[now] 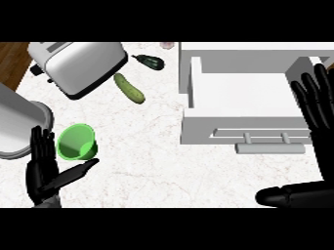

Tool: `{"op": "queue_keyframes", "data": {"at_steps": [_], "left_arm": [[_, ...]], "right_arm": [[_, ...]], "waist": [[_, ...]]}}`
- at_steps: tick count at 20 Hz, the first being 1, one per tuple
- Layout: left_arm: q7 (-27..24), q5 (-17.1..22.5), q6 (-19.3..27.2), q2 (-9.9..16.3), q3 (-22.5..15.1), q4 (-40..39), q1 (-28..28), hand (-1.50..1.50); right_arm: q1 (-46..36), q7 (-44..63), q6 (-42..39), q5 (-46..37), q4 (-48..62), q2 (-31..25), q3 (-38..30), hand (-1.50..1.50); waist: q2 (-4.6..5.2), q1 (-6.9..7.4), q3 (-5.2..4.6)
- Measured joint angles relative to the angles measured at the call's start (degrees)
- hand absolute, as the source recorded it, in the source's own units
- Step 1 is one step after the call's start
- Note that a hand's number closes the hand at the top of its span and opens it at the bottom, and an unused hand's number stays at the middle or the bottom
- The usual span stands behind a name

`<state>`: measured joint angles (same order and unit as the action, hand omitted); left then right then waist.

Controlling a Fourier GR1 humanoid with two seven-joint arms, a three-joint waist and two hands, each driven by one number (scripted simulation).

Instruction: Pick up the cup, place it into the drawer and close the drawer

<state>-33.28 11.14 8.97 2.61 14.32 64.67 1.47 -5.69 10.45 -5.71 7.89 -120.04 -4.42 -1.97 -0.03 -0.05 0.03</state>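
One cup [77, 142] just beside open left hand [44, 171].

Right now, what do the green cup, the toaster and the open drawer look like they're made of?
The green cup looks like glossy plastic: one even bright colour and a thin rim. The toaster looks like brushed or polished metal, silver-grey with soft highlights, and dark trim at its end. The open drawer is plain matte white, perhaps painted wood or laminate; its bar handle looks pale grey, possibly metal.

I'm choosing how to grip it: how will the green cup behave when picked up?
The green cup looks rigid and thin-walled, so probably light. It appears upright with its opening up, so a nudge may slide or tip it. Its smooth tapered wall might slip through the left hand.
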Motion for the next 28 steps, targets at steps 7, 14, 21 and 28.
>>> {"op": "queue_keyframes", "data": {"at_steps": [7,14,21,28], "left_arm": [[-4.9,1.3,-0.6,1.5,1.7,-8.4,2.6,-1.50],[-7.8,2.2,-2.2,3.7,2.5,-16.5,6.9,-1.50],[-14.4,3.2,-5.4,4.1,3.2,-26.0,10.4,-1.50],[-16.7,5.5,-8.7,5.1,3.8,-30.8,12.9,-1.50]], "right_arm": [[-1.2,0.4,-0.6,0.6,0.9,-0.4,-0.4,-1.50],[-1.0,0.3,-1.2,1.2,0.6,-0.8,-1.2,-1.50],[-0.8,-0.3,-1.5,0.8,1.2,-0.6,-0.8,-1.50],[-1.4,1.1,-0.5,0.5,-0.1,-0.1,-0.3,-1.50]], "waist": [[0.04,0.00,-0.02],[0.05,-0.07,-0.04],[0.09,-0.15,-0.04],[0.06,-0.09,-0.05]]}}
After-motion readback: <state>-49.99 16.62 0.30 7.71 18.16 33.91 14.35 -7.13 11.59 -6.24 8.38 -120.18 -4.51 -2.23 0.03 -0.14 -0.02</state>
